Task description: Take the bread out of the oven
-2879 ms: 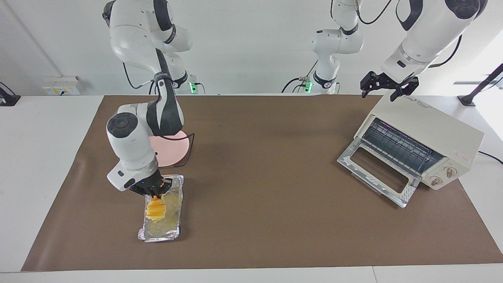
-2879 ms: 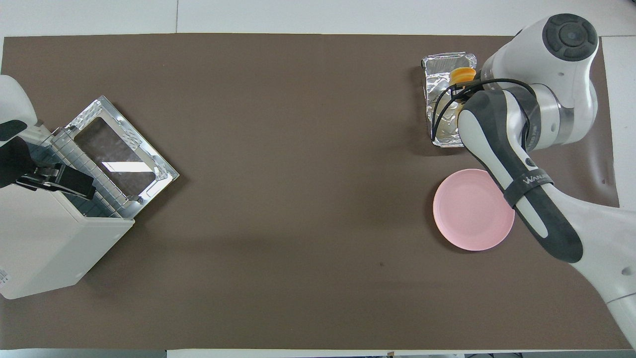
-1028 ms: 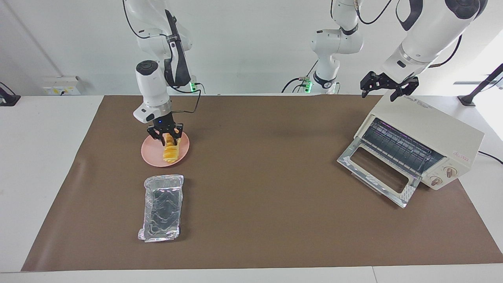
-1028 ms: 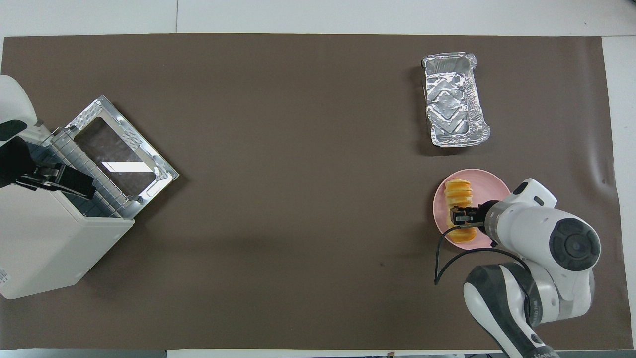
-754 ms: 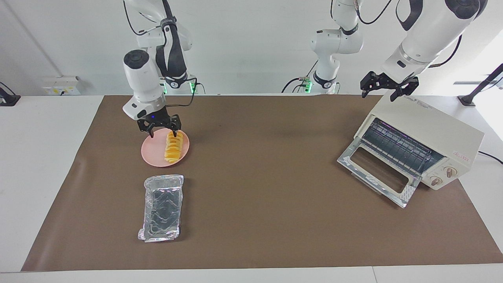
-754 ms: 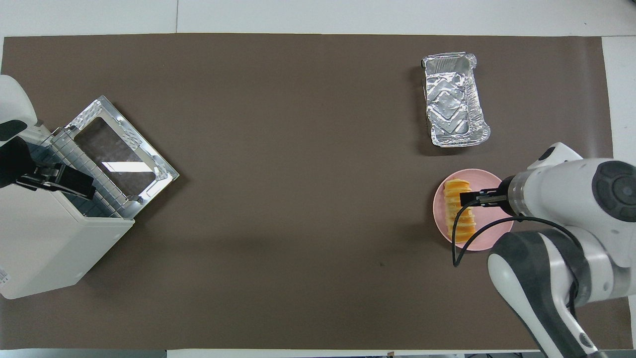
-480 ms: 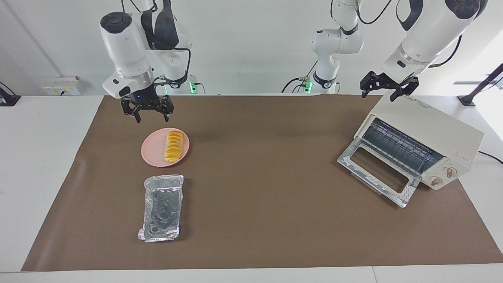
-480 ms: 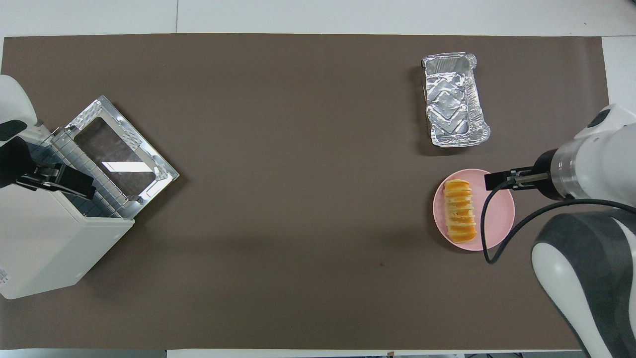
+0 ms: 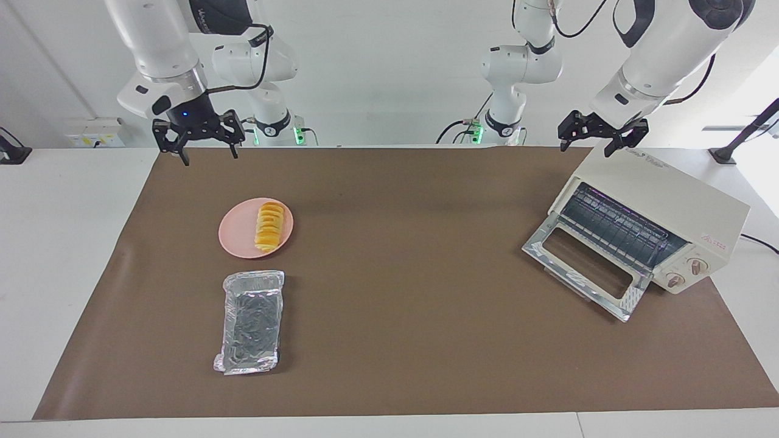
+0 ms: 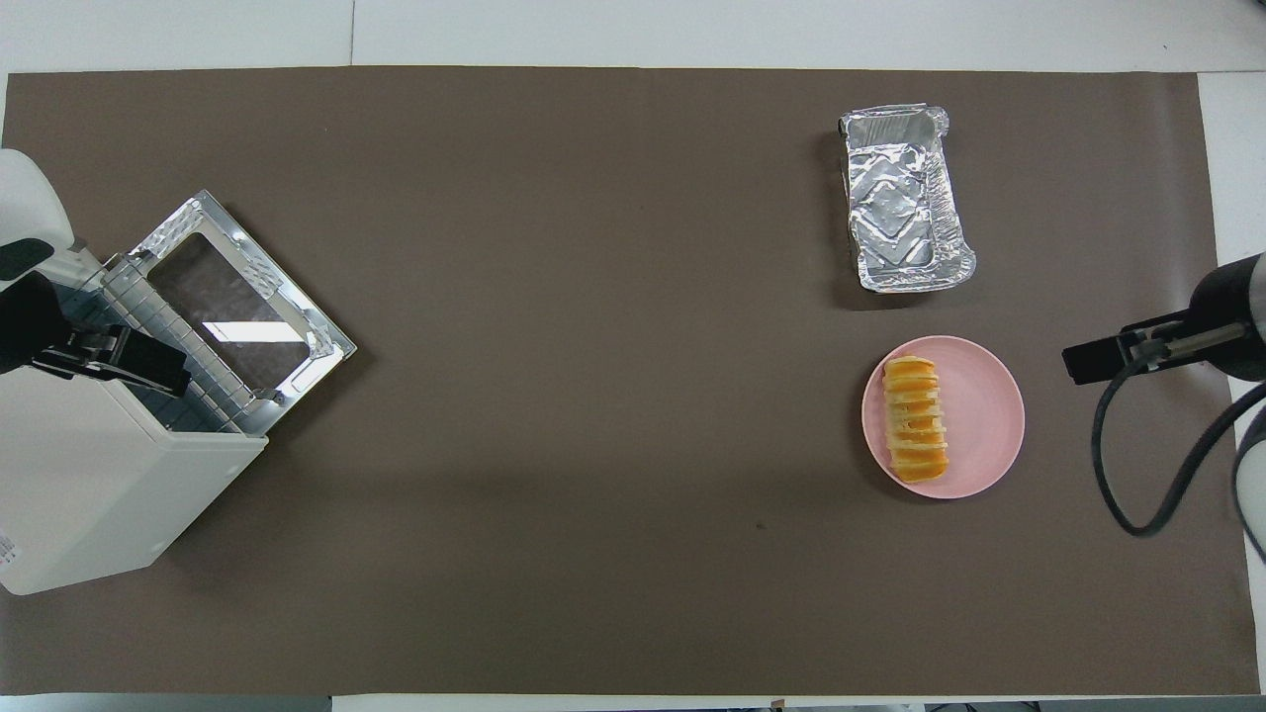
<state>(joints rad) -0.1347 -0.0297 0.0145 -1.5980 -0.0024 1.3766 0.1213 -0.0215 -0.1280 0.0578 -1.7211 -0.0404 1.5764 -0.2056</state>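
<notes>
The bread (image 9: 268, 227) lies on the round pink plate (image 9: 234, 234) toward the right arm's end of the table; it also shows in the overhead view (image 10: 915, 418) on the plate (image 10: 989, 415). The cream-white oven (image 9: 660, 198) stands at the left arm's end with its door (image 9: 581, 274) dropped open and its wire rack bare. My right gripper (image 9: 209, 157) is open and empty, raised over the mat's edge beside the plate. My left gripper (image 9: 585, 149) is open and waits over the oven's top; it also shows in the overhead view (image 10: 148, 366).
An empty crinkled foil tray (image 9: 251, 321) lies farther from the robots than the plate; it also shows in the overhead view (image 10: 905, 198). A brown mat (image 9: 414, 304) covers the table. The oven (image 10: 89, 494) and its door (image 10: 237, 311) fill the mat's corner at the left arm's end.
My right gripper carried the bread from the foil tray to the pink plate, let go of it, then rose and drew back toward its own end. The left arm has not moved.
</notes>
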